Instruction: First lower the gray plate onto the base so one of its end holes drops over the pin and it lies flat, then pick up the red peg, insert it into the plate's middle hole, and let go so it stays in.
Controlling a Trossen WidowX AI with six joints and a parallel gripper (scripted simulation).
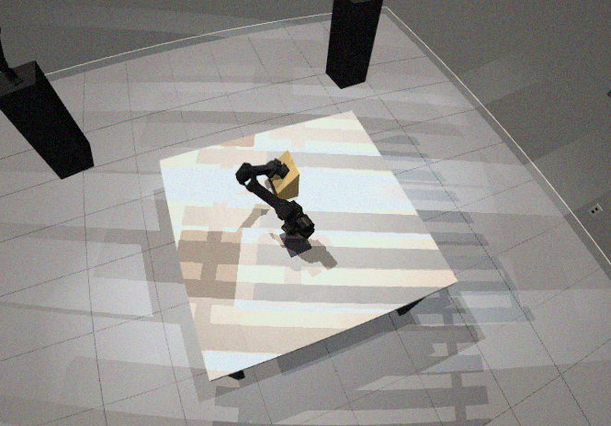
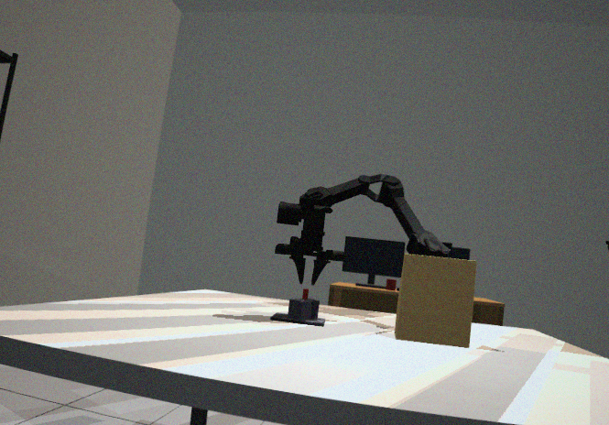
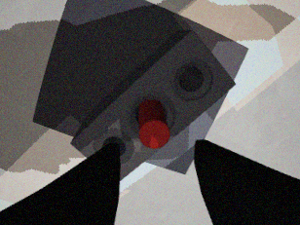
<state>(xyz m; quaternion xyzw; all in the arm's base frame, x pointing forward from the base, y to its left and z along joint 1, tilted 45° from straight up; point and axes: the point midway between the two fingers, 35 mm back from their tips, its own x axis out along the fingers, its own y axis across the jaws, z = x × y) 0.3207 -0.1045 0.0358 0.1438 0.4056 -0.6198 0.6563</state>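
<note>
The gray plate lies across the top of the dark base. It looks flat in the wrist view. Which end hole holds the pin cannot be told. The red peg stands nearly upright in the plate's middle hole, with a short length above the base. How deep it sits is hidden. My gripper is open and empty, its fingertips just above the peg's top and apart on either side. In the top view the arm hides the fingers and peg.
A yellow block carries the arm's foot on the table. A desk with a monitor and a red cup stands behind the table. Black pedestals stand beyond its edges.
</note>
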